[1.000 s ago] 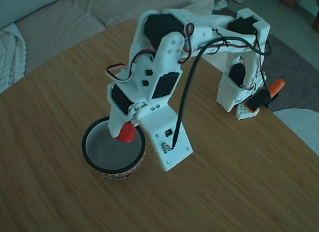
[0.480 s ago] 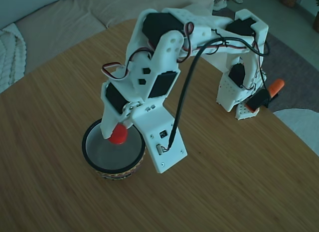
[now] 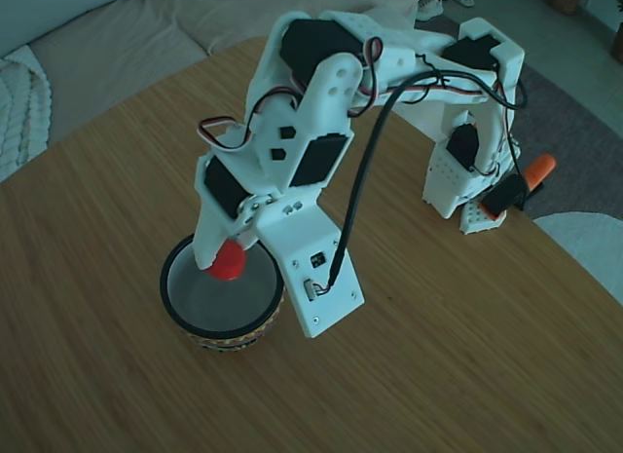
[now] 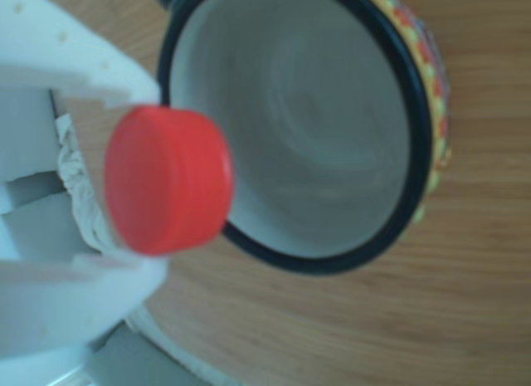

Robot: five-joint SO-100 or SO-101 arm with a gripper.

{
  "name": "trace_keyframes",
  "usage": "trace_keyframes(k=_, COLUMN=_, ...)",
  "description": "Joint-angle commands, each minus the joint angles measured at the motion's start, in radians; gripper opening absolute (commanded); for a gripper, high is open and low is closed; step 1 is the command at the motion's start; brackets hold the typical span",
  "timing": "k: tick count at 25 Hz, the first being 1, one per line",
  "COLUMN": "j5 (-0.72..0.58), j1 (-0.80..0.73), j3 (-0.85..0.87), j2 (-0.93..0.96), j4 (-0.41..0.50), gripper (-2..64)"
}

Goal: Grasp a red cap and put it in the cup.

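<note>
A white two-finger gripper (image 3: 222, 261) clamps the small round bright-red plastic cap (image 3: 227, 261) above the mouth of the wide black-rimmed ceramic cup (image 3: 177, 307) with its patterned band, directly beneath it. The grasp and carry look done; only the drop remains. Around them spreads a light wood-grain table (image 3: 467, 375), a pale sofa (image 3: 117, 44) beyond the arm.
</note>
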Motion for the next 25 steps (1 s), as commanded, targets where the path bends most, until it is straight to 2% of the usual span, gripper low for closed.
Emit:
trace_keyframes(k=1, j5=-0.009, j1=-0.006, j3=-0.043, j2=0.017, j4=-0.014, gripper=17.9)
trace_keyframes(k=4, j5=-0.009, j1=-0.006, j3=-0.041, j2=0.017, j4=-0.015, gripper=28.4)
trace_keyframes(k=6, j5=-0.009, j1=-0.006, j3=-0.041, j2=0.017, j4=-0.015, gripper=31.6)
trace_keyframes(k=15, j5=-0.009, j1=-0.009, j3=-0.041, j2=0.017, j4=-0.018, gripper=31.6)
trace_keyframes(k=25, j5=-0.002, j1=-0.109, j3=-0.043, j2=0.048, j4=0.08, gripper=31.6)
